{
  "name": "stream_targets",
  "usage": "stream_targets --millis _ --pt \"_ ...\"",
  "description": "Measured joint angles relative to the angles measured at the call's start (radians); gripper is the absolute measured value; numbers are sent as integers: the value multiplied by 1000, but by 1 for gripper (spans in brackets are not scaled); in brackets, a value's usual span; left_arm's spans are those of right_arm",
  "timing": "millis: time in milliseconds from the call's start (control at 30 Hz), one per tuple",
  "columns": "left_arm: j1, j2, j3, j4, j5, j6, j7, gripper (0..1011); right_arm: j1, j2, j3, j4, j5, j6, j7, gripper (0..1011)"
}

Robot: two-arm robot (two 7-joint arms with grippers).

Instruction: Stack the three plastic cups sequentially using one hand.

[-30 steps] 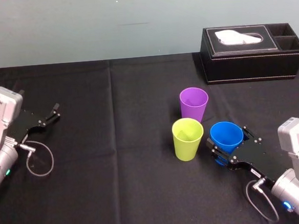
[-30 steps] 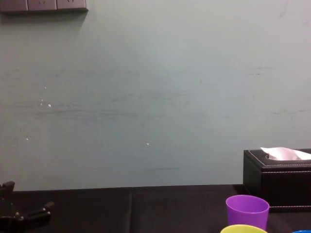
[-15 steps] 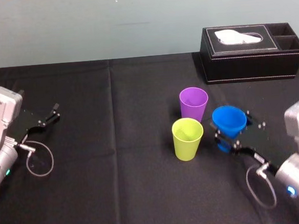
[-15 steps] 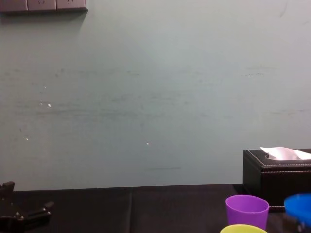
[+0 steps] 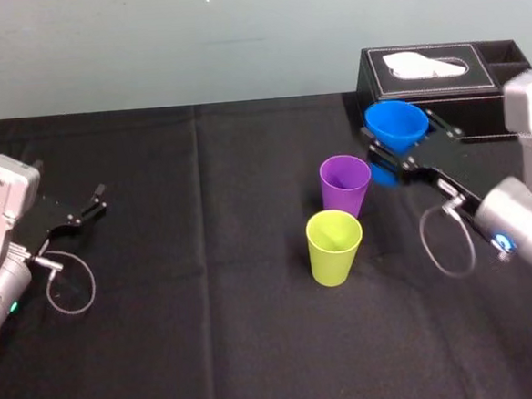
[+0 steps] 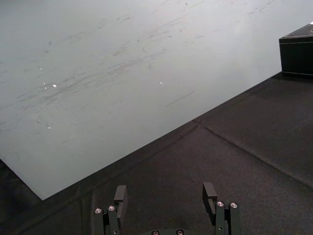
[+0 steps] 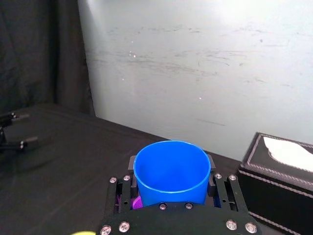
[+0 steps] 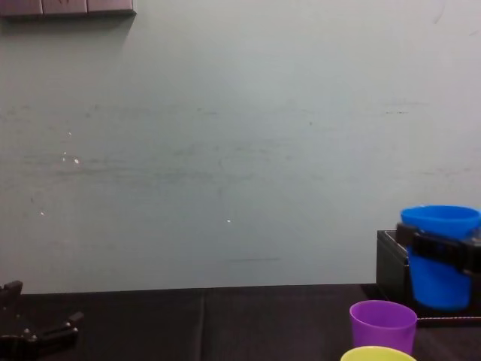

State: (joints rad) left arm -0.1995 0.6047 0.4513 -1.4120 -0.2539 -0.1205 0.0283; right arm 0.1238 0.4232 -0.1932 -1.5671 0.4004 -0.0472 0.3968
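**Blue cup carried high, beside the purple one**

Your right gripper [image 5: 398, 154] is clamped on the blue cup [image 5: 396, 123], one jaw on each side of its wall below the rim. That leaves the mouth facing up and the tapered base free to drop into another cup. You hold it clear of the black tablecloth [image 5: 211, 331], in front of the black tissue box [image 5: 431, 80] and just to the right of the purple cup [image 5: 345, 185]. From the chest view the height looks chosen so the blue base can pass over the purple rim without knocking it.

The purple cup stands upright, mouth open, and it seems the likely receiver. The yellow-green cup [image 5: 334, 247] stands upright just in front of it, close but not touching, and waits its turn.

Your left gripper [image 5: 94, 200] is parked low at the far left with its fingers spread and nothing between them, well apart from the cups, since the stacking is a one-handed job.
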Motion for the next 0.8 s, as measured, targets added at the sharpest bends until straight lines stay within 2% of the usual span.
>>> stream_targets --millis 33,200,333,533,800 --pt "0 0 0 0 0 0 0 1011 28 -8 -8 18 4 10 5 744" --pt "0 0 0 0 0 0 0 1012 91 -28 -34 74 15 20 20 743" --pt "0 0 0 0 0 0 0 1011 137 -47 -61 134 19 9 37 743" --pt "0 0 0 0 0 0 0 1011 175 -63 -86 196 17 -17 52 744" --pt "0 0 0 0 0 0 0 1011 200 -75 -102 245 15 -39 60 743"
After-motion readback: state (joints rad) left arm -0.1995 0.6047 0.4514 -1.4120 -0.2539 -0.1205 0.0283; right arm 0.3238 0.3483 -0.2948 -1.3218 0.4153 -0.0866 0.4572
